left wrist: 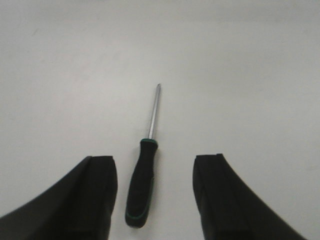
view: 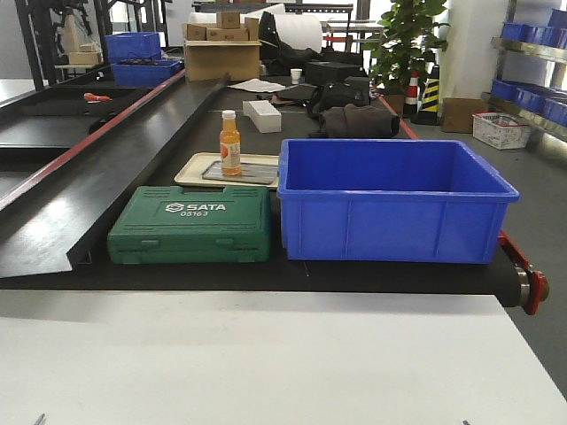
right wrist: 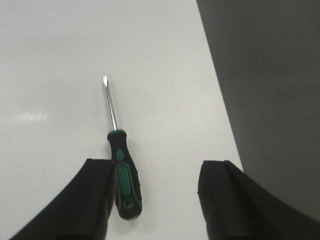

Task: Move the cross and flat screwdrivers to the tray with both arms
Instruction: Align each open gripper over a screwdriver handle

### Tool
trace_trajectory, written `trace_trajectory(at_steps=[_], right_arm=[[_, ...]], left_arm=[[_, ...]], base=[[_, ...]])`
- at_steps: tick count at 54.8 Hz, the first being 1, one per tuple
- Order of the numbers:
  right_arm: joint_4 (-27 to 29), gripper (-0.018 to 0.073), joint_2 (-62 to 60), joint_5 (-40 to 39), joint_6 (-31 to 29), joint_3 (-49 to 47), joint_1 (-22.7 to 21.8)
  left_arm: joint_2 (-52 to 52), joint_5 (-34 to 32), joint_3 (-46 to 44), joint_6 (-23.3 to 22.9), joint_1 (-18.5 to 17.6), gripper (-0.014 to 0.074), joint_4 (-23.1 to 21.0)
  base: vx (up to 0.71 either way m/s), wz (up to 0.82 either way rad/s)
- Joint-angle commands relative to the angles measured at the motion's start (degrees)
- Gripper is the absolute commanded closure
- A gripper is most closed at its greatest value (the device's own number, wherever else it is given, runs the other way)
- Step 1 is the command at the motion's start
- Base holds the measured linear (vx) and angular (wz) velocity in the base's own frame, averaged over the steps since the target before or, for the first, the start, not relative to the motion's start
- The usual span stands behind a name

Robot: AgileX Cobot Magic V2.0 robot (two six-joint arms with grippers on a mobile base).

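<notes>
The left gripper is pointing down with its fingers spread wide apart; the right gripper is doing likewise.

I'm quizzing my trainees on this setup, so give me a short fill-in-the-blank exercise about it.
1. The left gripper hovers, jaws ___, over the left screwdriver.
2. The right screwdriver lies on a ___ table.
3. The crate beside the green case is ___.
Missing words: open, white, blue.
</notes>
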Motion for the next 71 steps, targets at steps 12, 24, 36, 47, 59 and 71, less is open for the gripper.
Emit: trace_trajectory(at_steps=[12,24,36,47,59,71], right_arm=[[0.10,0.0101,5.83,-0.69,-0.11,-2.07,-0.26],[0.10,0.0101,6.99,-1.31,-0.49,-2.07,-0.26],[0.10,0.0101,6.99,-1.31,-0.56,-2.07,-0.26],[0.10,0.0101,6.99,-1.31,-1.66,-2.07,-0.26],[0.10,0.0101,6.99,-1.31,-2.58,-2.07,-0.26],[0.10,0.0101,6.99,-1.31,-2.58,-2.07,-0.26]], left_arm=[[16.95,-0.79,-7.32,4.51,0.63,0.0113,1.09],[28.64,0.99,-11.89,5.57,1.79,0.0113,1.13],[36.85,2.33,-17.30,7.33,3.55,0.0113,1.17],[41.96,3.49,-20.41,12.67,3.60,0.0113,1.03],[44.66,5.97,-20.94,15.87,3.60,0.0113,0.97],[44.99,6.27,-20.94,17.64,3.60,0.0113,0.11]], base=[[0.00,0.00],[0.00,0.00],[0.00,0.00],[0.00,0.00],[0.00,0.00],[0.00,0.00]])
